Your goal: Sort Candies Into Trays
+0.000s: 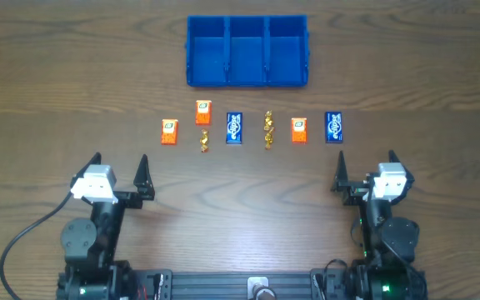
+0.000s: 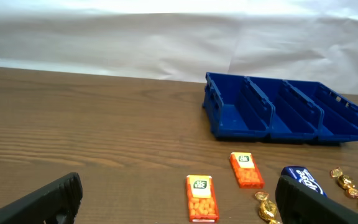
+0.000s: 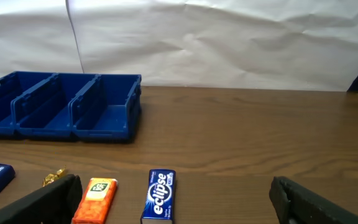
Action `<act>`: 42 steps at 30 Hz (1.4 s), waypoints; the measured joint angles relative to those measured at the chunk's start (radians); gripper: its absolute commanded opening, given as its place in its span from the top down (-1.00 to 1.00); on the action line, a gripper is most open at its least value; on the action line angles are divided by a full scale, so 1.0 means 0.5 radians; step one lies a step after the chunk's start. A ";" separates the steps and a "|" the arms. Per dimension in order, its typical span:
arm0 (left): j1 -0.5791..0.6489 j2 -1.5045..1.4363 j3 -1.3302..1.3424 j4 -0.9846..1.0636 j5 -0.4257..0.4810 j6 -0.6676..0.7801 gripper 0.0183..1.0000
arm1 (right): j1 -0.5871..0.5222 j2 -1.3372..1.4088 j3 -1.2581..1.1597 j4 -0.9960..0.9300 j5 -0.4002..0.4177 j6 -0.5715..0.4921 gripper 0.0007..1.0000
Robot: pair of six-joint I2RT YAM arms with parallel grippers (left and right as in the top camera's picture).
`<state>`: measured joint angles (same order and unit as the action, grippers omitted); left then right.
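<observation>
A blue tray (image 1: 247, 82) with three compartments, all bare inside, stands at the far middle of the table. In a row in front of it lie three orange candy packs (image 1: 169, 132) (image 1: 202, 112) (image 1: 298, 130), two blue packs (image 1: 234, 127) (image 1: 334, 127) and small gold-wrapped candies (image 1: 204, 141) (image 1: 268, 132). My left gripper (image 1: 121, 171) stands open near the front left, short of the row, nothing between its fingers. My right gripper (image 1: 366, 169) stands open at the front right, likewise holding nothing. From the left wrist I see the tray (image 2: 229, 130) and an orange pack (image 2: 202, 198); from the right wrist, a blue pack (image 3: 159, 196).
The wooden table (image 1: 73, 75) has wide bare areas left and right of the tray. A white backdrop (image 3: 229, 43) rises behind the table's far edge. A black cable (image 1: 23, 242) loops by the left arm's base.
</observation>
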<state>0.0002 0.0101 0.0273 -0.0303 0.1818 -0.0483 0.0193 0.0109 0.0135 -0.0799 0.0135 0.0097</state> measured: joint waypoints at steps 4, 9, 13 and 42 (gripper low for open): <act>0.000 0.000 0.000 0.000 0.000 0.000 -1.00 | 0.000 0.000 0.000 0.001 0.000 0.000 -1.00; 0.000 0.000 0.000 0.000 0.001 0.001 -1.00 | 0.000 0.000 0.000 0.001 0.000 0.000 -1.00; 0.000 0.000 0.000 0.000 0.001 0.001 -1.00 | 0.000 0.000 0.000 0.001 0.001 0.000 -1.00; -0.307 2.921 2.461 -1.680 0.044 -0.031 -1.00 | 0.000 -0.005 -0.004 0.004 0.000 0.000 -1.00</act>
<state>-0.1532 1.4704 1.2575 -0.8703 0.2039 -0.0635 0.0193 0.0082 0.0116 -0.0780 0.0135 0.0097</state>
